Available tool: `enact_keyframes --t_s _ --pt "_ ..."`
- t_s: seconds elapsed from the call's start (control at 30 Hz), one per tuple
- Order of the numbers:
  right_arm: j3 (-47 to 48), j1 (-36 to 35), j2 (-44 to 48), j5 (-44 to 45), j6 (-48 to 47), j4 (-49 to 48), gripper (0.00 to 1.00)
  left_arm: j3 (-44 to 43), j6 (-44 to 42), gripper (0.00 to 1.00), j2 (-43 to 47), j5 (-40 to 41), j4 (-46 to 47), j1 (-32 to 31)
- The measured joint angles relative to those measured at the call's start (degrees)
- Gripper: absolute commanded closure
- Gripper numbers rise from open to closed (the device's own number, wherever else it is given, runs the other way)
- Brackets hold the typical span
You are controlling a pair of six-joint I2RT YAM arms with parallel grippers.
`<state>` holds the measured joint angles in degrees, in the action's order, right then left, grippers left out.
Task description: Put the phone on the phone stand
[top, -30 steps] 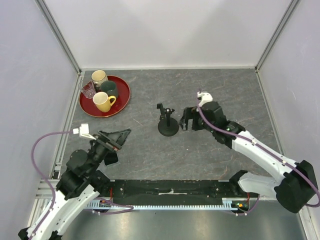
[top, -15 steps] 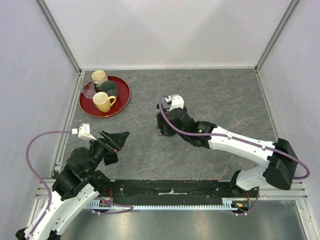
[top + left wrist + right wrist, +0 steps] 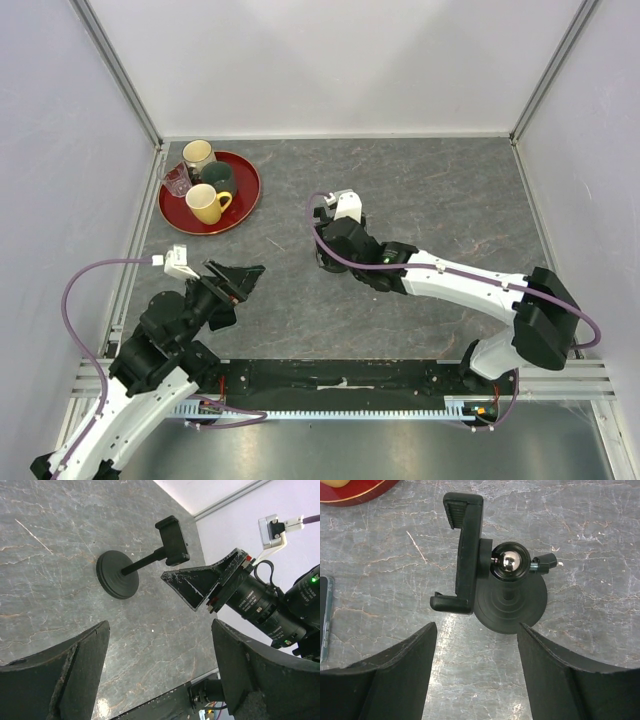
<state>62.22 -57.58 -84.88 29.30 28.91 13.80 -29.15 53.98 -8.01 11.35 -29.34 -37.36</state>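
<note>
The phone stand (image 3: 512,607) has a round black base, a ball joint and a clamp bracket (image 3: 462,552); it stands empty at the table's middle. My right gripper (image 3: 476,642) is open and empty, hovering right above it, fingers on either side of the base's near edge. In the top view my right gripper (image 3: 328,248) covers most of the stand. The stand also shows in the left wrist view (image 3: 117,574), leaning. Part of the phone (image 3: 324,622) shows, flat on the table left of the stand. My left gripper (image 3: 160,630) is open and empty, well above the table at the near left (image 3: 238,277).
A red tray (image 3: 250,195) at the back left holds a yellow mug (image 3: 205,203), a dark green mug, a cream mug and a small glass. Grey walls with metal posts close in the table on three sides.
My right arm swung left from beside the stand to directly above it. My left gripper shifted only slightly, staying open.
</note>
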Motion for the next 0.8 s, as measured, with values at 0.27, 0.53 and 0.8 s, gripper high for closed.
enact_keyframes --t_s 0.27,0.53,0.8 --pt "3.1 0.0 -2.5 -0.1 -2.0 -0.1 0.36 1.0 0.7 0.14 -3.0 -1.6 1.4 0.0" --pt "5.1 0.0 -3.4 0.0 -3.3 -0.5 0.52 1.4 0.7 0.16 -3.0 -2.2 2.1 0.0" --pt "5.1 -0.1 -3.8 0.5 -7.2 -0.9 0.97 1.4 0.8 0.18 -3.0 -2.5 2.0 0.0"
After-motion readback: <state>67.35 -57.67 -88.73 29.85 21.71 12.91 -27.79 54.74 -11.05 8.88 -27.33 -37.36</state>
